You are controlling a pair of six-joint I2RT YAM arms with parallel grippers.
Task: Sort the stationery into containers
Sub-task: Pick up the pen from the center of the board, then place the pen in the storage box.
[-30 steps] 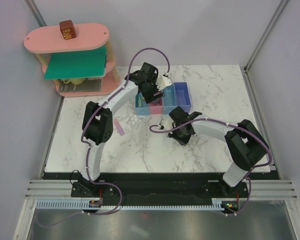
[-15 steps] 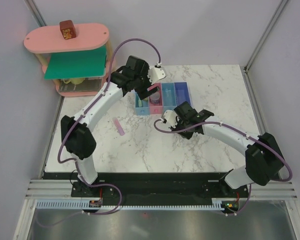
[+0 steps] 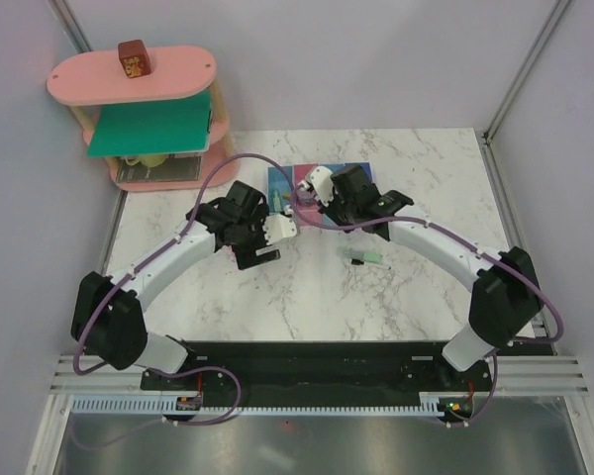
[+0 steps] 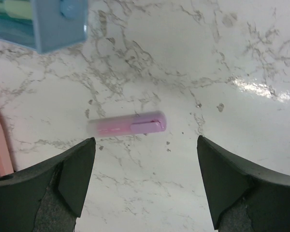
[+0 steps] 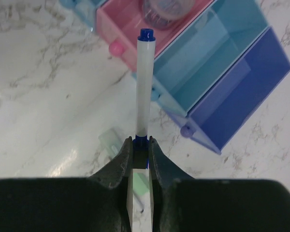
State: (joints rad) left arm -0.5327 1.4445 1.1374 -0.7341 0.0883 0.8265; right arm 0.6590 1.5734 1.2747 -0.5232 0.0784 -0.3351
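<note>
On marble [image 4: 217, 53], left tool [image 4: 145, 145] hangs spread over a lilac-pink bar [image 4: 128, 126]; right tool [image 5: 140, 145] pinches a white pen [image 5: 144, 87].

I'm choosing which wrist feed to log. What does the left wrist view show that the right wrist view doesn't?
Left wrist only: the lilac-pink bar lying on the marble table ahead of the open left end effector. Right wrist only: the right end effector shut on a white pen, the pink bin holding a round translucent piece, the darker blue bin and a mint green bar on the table. Both: the marble table and part of the bin row.
</note>
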